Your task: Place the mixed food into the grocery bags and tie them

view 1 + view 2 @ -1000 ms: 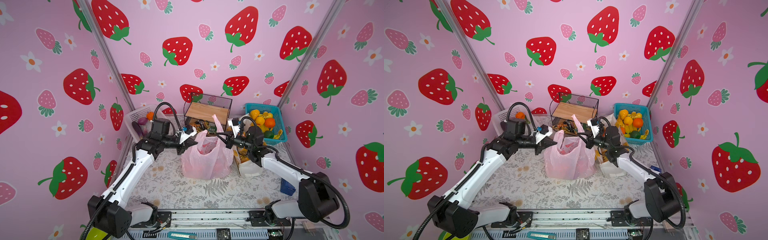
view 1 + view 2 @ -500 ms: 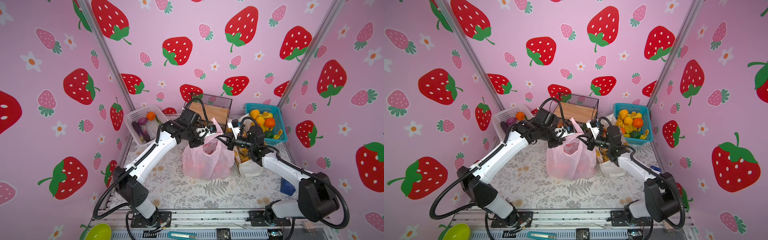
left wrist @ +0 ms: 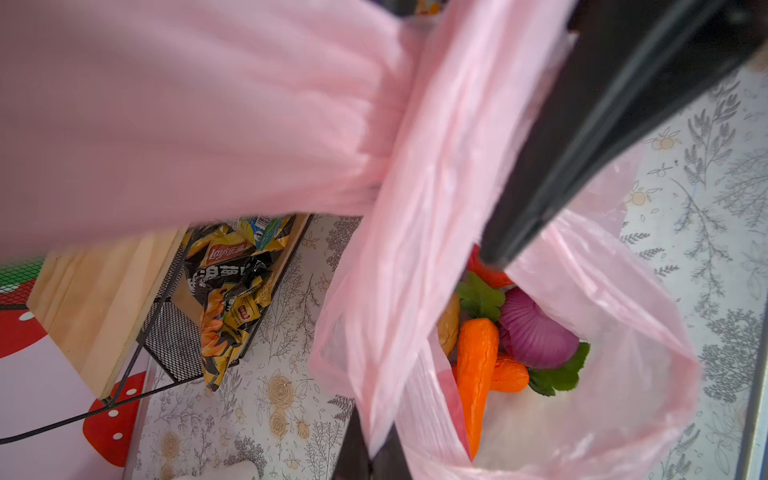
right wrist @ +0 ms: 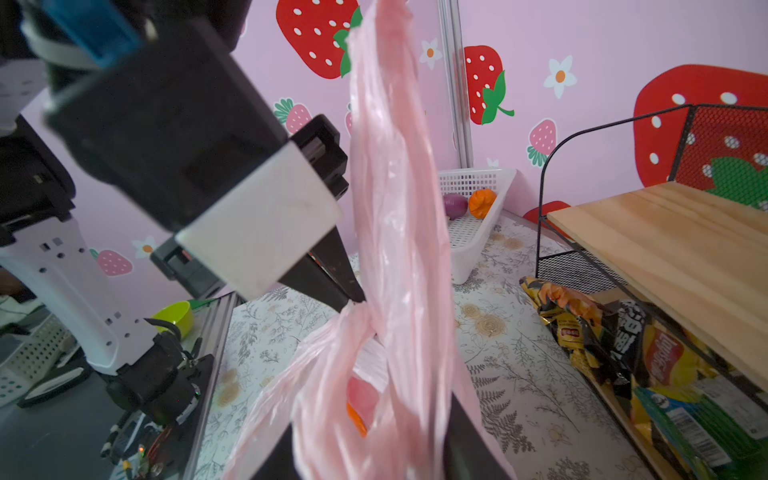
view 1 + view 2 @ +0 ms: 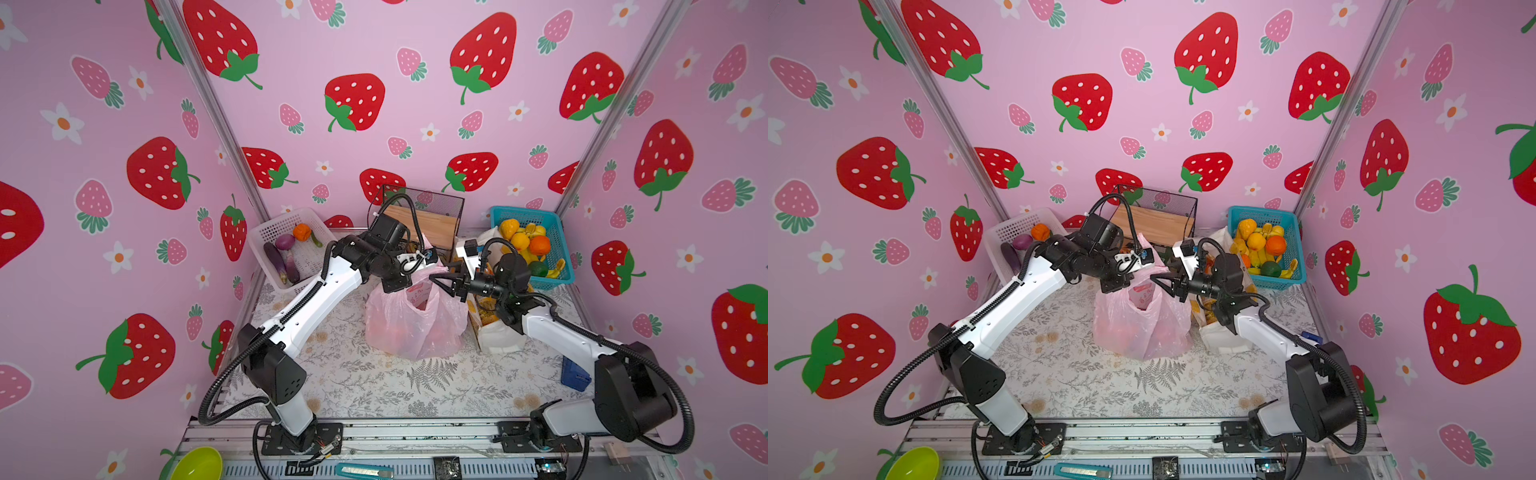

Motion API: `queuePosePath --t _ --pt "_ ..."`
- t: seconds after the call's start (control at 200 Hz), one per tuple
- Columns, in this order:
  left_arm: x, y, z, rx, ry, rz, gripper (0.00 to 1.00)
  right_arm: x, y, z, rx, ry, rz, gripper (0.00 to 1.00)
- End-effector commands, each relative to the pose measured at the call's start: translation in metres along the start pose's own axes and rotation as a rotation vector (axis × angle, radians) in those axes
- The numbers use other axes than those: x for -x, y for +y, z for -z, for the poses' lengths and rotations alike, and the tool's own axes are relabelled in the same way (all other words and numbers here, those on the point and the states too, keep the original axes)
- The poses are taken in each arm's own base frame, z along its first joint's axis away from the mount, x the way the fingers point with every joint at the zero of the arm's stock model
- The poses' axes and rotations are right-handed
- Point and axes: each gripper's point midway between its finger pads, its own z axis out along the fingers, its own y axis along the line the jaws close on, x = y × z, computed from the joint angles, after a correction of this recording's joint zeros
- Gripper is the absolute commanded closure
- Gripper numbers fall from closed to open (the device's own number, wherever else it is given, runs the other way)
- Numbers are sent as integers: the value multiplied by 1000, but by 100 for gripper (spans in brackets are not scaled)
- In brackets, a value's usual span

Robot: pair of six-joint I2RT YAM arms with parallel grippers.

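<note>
A pink bag (image 5: 1142, 328) stands mid-table, with reddish lumps showing through the plastic. The left gripper (image 5: 1119, 286) meets its gathered top from the left. The right gripper (image 5: 1162, 282), jaws spread, points at the same spot from the right. A white tote (image 5: 1219, 340) stands just right of the bag.

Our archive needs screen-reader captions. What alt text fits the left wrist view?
A pink plastic bag, one handle stretched across the frame, gapes open showing toy carrots and a purple vegetable inside. Snack packets lie under a wire shelf.
</note>
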Motion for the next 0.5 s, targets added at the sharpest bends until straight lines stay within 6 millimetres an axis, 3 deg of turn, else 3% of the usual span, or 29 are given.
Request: queuePosePath --t 0.0,0.3,0.495 --pt "7 1 7 8 -1 -29 100 6 3 -3 9 -33 3 56" --pt "3 2 8 27 18 -40 100 19 -1 -4 -9 -75 -26 58" --pt "0 2 8 30 27 -42 100 22 1 -7 2 -81 -30 66"
